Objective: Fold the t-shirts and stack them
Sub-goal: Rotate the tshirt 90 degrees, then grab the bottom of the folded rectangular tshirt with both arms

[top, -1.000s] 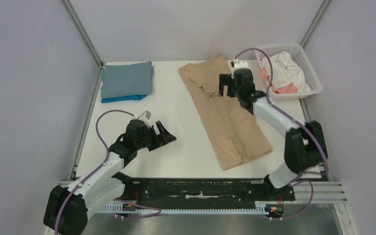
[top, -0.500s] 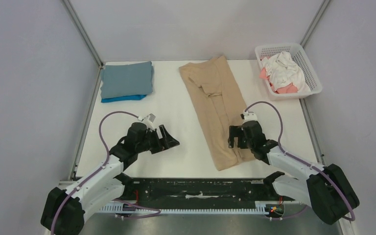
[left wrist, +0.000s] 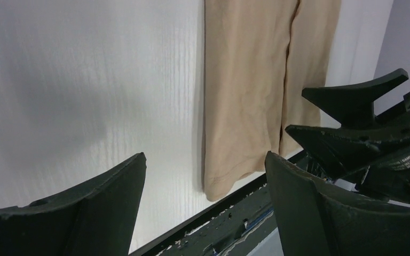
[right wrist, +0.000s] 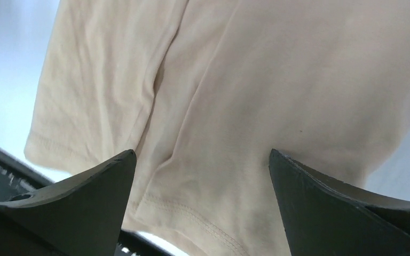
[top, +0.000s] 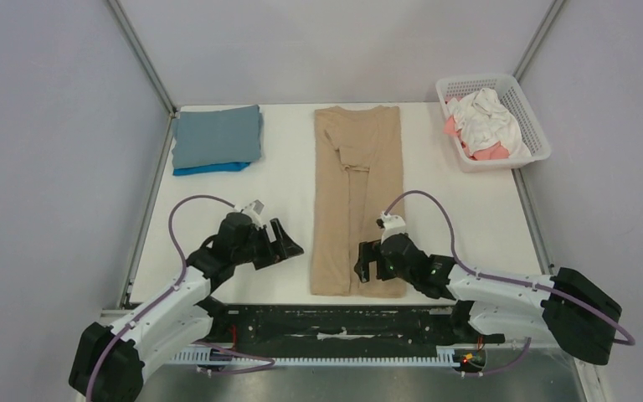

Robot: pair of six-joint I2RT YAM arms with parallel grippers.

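Right gripper (top: pixel 367 263): fingers spread, nothing between them, over the near hem of the tan t-shirt (top: pixel 358 184), which lies as a long folded strip mid-table. Left gripper (top: pixel 290 238): also spread, over bare table (top: pixel 285 180) just left of that hem. Grey-blue t-shirt (top: pixel 218 136) sits folded on the bright blue t-shirt (top: pixel 209 168), far-left corner.

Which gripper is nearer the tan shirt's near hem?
Right. The right gripper hovers open over the near end of the tan shirt; the left gripper sits off its left edge, above the table.
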